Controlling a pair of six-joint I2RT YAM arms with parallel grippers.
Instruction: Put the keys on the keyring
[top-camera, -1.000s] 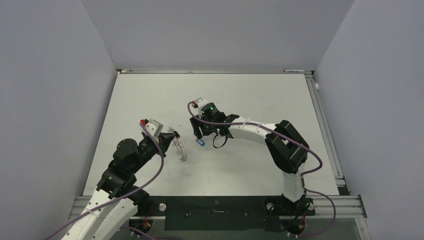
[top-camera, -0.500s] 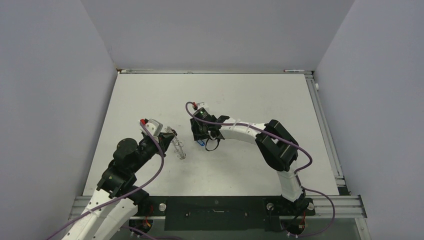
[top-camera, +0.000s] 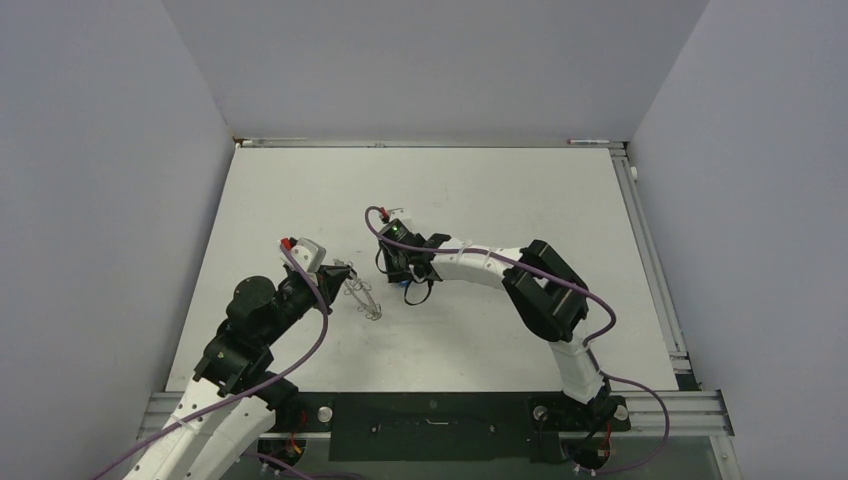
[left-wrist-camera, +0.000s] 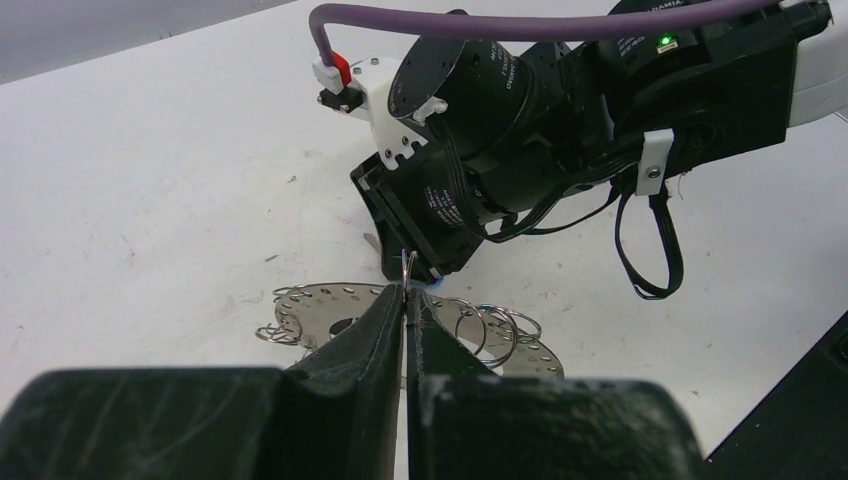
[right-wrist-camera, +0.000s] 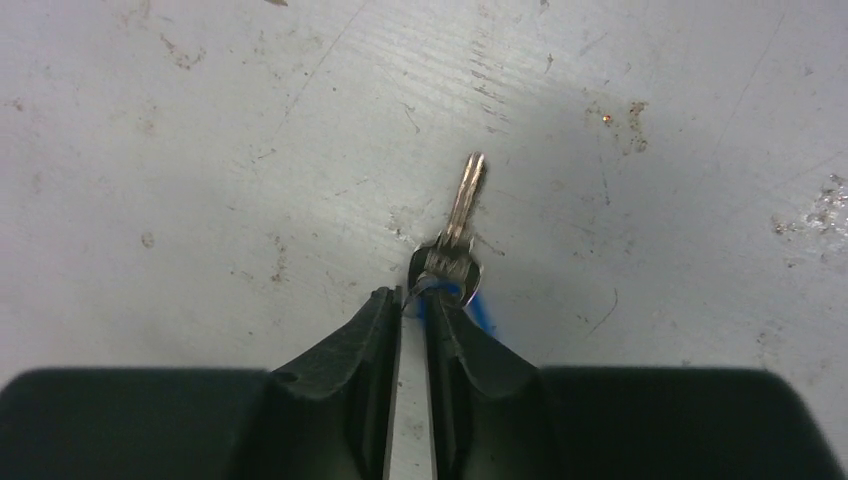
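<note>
The keyring (left-wrist-camera: 318, 308), a flat grey disc with wire loops around its rim, hangs tilted well above the table in the left wrist view. My left gripper (left-wrist-camera: 407, 296) is shut on one of its loops (left-wrist-camera: 408, 268). From above, the keyring (top-camera: 366, 299) sticks out to the right of my left gripper (top-camera: 347, 276). A small silver key (right-wrist-camera: 462, 208) with a blue tag (right-wrist-camera: 482, 308) lies on the table, blade pointing away from me. My right gripper (right-wrist-camera: 412, 296) has its tips pinched on the key's head end and blue tag. Overhead, my right gripper (top-camera: 405, 285) points down close beside the keyring.
The white table (top-camera: 500, 200) is scuffed and has grey walls on three sides, with a metal rail (top-camera: 655, 260) along its right edge. A black cable loop (left-wrist-camera: 650, 250) hangs from my right wrist close to the keyring.
My right gripper moved left and down onto the blue-tagged key, and its jaws closed from wide open. The keyring in my left gripper swung slightly right.
</note>
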